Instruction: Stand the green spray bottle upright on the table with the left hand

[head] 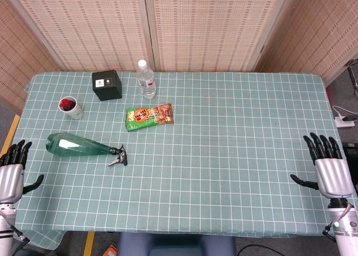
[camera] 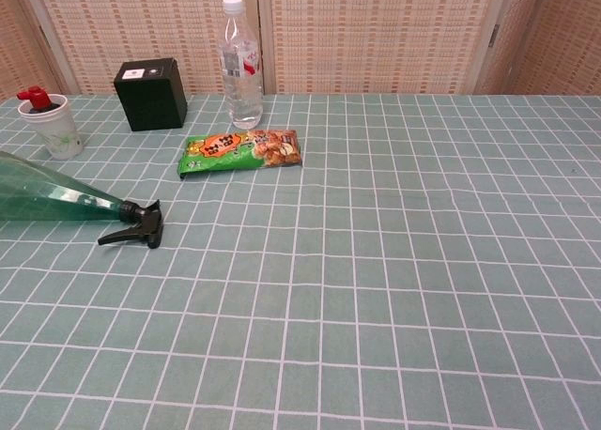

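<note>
My left robot hand [head: 11,175] at the lower left edge, fingers spread, holding nothing | my right robot hand [head: 330,169] at the lower right, likewise spread and empty | green spray bottle [head: 84,147] lies on its side on the table [head: 235,172] — left of centre, black nozzle toward the middle, near my left robot hand, apart | snack packet [head: 149,116] beyond it.

The chest view cuts off the spray bottle's [camera: 56,199] fat end at its left edge. The head view cuts off the left hand [head: 11,175] at its left edge. The print on the snack pack [head: 149,117] and the water bottle's [head: 146,79] label is too small to read.
</note>
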### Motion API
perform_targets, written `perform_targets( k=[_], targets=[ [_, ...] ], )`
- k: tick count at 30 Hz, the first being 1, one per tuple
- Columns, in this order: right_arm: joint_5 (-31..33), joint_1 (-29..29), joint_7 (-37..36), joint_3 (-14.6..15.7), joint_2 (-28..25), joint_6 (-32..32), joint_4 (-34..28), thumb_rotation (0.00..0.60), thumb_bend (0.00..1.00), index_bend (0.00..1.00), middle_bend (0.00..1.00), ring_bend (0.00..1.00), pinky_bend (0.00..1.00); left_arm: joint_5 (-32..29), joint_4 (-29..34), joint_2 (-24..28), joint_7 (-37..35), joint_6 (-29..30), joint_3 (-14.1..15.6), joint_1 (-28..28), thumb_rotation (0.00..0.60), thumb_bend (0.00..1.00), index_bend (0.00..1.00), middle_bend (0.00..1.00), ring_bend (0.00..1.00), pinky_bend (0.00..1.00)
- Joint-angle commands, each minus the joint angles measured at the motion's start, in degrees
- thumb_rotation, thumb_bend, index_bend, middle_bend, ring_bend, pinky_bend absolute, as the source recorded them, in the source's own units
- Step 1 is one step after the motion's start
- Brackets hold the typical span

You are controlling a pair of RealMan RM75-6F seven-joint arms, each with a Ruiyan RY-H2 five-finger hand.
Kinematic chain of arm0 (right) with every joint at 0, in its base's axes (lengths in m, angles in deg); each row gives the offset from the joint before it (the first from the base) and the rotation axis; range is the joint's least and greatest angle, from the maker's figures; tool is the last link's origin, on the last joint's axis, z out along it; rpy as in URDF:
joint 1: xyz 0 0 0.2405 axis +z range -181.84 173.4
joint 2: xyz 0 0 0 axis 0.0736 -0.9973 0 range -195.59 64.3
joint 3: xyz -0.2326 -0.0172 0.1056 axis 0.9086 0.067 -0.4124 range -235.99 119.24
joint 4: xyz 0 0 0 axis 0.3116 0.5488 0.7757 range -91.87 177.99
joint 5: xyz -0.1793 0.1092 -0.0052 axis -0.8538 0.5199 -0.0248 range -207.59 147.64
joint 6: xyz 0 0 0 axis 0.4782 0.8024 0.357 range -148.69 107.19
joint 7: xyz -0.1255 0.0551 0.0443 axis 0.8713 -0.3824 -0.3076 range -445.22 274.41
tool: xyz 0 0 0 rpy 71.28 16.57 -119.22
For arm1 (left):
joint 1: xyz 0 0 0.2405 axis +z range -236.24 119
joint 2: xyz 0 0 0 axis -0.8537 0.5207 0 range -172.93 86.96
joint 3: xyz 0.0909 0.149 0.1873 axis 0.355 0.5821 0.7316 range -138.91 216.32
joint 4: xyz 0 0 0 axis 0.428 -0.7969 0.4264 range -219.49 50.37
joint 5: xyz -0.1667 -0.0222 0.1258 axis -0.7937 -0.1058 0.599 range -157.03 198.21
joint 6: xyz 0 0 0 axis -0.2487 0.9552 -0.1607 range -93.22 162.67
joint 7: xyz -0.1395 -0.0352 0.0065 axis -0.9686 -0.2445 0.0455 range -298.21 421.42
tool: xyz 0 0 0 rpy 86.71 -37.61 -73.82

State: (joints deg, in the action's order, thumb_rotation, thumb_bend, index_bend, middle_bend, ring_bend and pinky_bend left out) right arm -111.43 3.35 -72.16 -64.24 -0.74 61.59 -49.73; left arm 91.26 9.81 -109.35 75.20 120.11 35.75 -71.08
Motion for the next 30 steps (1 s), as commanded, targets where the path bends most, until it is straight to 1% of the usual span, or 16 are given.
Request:
perform_targets(
  k=[1,13,19,22,25,27,30],
  targets=[
    [-0.2,0.0,-0.1,0.1,0.0,0.1,0.1,0.600,0.00,0.00,0.03,0.00,0.00,0.6,-0.2,-0.1,-0.1,-0.2,-0.3,0.1,0.600,0.22,0.00,0.00,0.00,0.15],
    [-0.4,-0.2,-1.0,0.3,0.0,0.2,0.3,0.600,0.00,0.00,0.03,0.00,0.00,2.0,-0.7,-0.4,-1.7,-0.6,-1.5,1.0,0.600,0.22,0.00,0.00,0.00,0.15],
    [0.3,0.0,-0.3,0.2,-0.1,-0.5,-0.2,0.600,0.00,0.00,0.03,0.00,0.00,3.5,-1.5,-0.8,-0.9,-1.0,-2.2,0.4,0.600,0.22,0.00,0.00,0.00,0.15],
    [0.7,0.1,-0.4,0.1,-0.1,-0.7,-0.6,0.600,0.00,0.00,0.03,0.00,0.00,4.0,0.5,-0.1,2.6,-1.6,-2.9,-0.7,0.600,0.22,0.00,0.00,0.00,0.15],
    [0.8,0.4,0.2,0.2,-0.3,-1.4,-0.7,0.600,0.00,0.00,0.03,0.00,0.00,3.1,6.3,2.5,8.9,-3.9,-3.4,-2.5,0.600,0.22,0.00,0.00,0.00,0.15],
    [0.9,0.5,-0.3,0.2,-0.5,-1.6,-1.0,0.600,0.00,0.00,0.03,0.00,0.00,1.8,12.2,5.2,14.6,-6.9,-3.4,-4.3,0.600,0.21,0.00,0.00,0.00,0.15],
    [0.8,0.5,-0.6,0.3,-0.7,-1.8,-1.0,0.600,0.00,0.00,0.03,0.00,0.00,1.2,17.7,6.5,23.8,-9.4,-3.5,-7.2,0.600,0.21,0.00,0.00,0.00,0.15]
  ],
)
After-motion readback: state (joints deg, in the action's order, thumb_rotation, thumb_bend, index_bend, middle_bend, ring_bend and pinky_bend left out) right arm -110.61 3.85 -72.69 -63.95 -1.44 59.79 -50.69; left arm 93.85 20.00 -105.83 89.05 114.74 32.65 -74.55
